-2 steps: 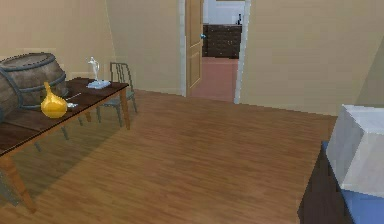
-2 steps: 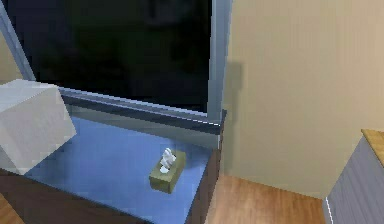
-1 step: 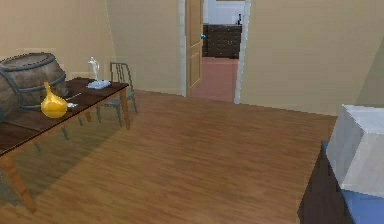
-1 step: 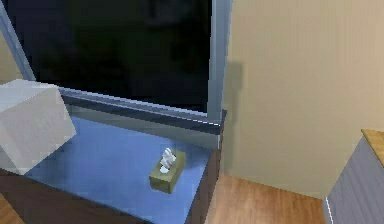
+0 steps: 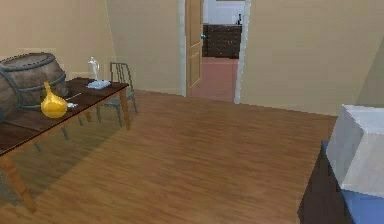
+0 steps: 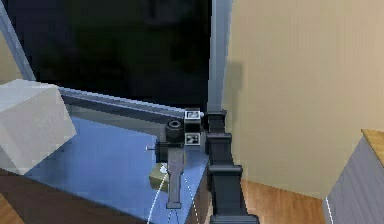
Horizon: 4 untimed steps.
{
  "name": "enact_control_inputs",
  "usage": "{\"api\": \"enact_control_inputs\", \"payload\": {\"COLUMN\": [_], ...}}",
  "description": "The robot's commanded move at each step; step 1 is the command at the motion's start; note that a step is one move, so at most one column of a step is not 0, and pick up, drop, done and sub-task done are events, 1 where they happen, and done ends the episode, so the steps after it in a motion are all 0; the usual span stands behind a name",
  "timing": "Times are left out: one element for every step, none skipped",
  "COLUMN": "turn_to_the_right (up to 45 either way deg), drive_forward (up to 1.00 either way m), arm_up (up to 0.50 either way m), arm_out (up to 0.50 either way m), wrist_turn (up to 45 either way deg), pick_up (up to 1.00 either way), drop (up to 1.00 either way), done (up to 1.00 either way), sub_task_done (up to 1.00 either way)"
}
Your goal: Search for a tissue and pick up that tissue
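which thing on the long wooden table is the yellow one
The gourd-shaped vase beside the dark barrel-shaped thing; farther along the table stand a white thing and a pale blue one.

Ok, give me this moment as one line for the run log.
arm: extended | gripper: at blue tabletop, hold cannot tell | small pale thing: on tabletop near gripper | white box: same tabletop

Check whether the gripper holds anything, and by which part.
Cannot tell: the gripper has its far end out of the picture, away from a small pale thing lying on the blue surface.
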Motion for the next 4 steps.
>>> {"api": "enact_control_inputs", "payload": {"turn_to_the_right": [0.0, 0.0, 0.0, 0.0], "drive_forward": [0.0, 0.0, 0.0, 0.0], "arm_up": [0.0, 0.0, 0.0, 0.0], "arm_out": [0.0, 0.0, 0.0, 0.0], "wrist_turn": [45.0, 45.0, 45.0, 27.0], "pick_up": [0.0, 0.0, 0.0, 0.0], "drop": [0.0, 0.0, 0.0, 0.0], "done": [0.0, 0.0, 0.0, 0.0], "sub_task_done": [0.0, 0.0, 0.0, 0.0]}}
